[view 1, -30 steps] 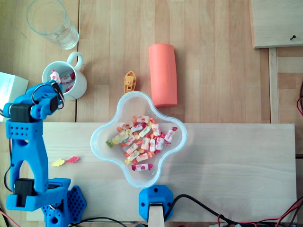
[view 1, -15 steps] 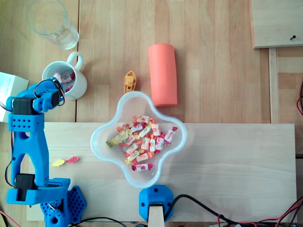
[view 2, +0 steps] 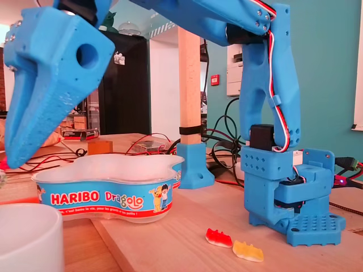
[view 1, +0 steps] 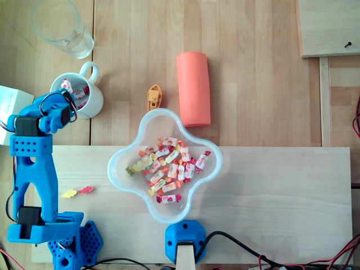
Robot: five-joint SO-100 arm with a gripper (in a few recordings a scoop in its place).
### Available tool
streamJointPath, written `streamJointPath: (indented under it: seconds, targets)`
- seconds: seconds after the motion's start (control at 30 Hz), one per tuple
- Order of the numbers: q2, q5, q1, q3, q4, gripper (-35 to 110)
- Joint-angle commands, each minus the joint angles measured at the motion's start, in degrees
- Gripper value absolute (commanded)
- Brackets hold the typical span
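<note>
Jaws: closed. The gripper (view 1: 66, 107) hangs over the 7 o'clock edge of the white mug (view 1: 95, 100). In the fixed view one blue finger (view 2: 51, 79) points down above the mug's rim (view 2: 22, 226), with a wrapped sweet at its tip.

Items in the overhead view, largest first:
1. Light board (view 1: 281, 197): lower half of the picture.
2. Blue arm (view 1: 31, 169): runs from its base at 7 o'clock toward 12 o'clock.
3. Clover-shaped tub (view 1: 121, 169): centre, filled with wrapped sweets (view 1: 169, 166).
4. Orange roll (view 1: 193, 88): 1 o'clock of the tub, at its rim.
5. Drinking glass (view 1: 59, 25): 11 o'clock of the mug, apart.
6. White mug: 10 o'clock of the tub, holding a few sweets.
7. Toy boat (view 1: 154, 97): 12 o'clock of the tub, just beside it.
8. Two loose gummies (view 1: 77, 192): 9 o'clock of the tub, on the board.

Judged step: the gripper is working at the mug, above its contents. Any move from here calls for a straight lift clear of the rim before swinging sideways.
</note>
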Motion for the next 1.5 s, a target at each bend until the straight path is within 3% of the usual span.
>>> streamJointPath:
  seconds: [0.0,0.27,0.63,1.33,1.47]
  targets:
    - [1.41,0.53,0.35,-1.85,0.0,-1]
    - [1.41,0.44,0.35,-1.85,0.0,0]
    - [1.32,0.44,0.35,-1.85,0.0,14]
    - [2.29,1.41,0.0,-1.67,0.26,14]
    - [2.37,1.41,-6.42,-2.02,3.6,14]
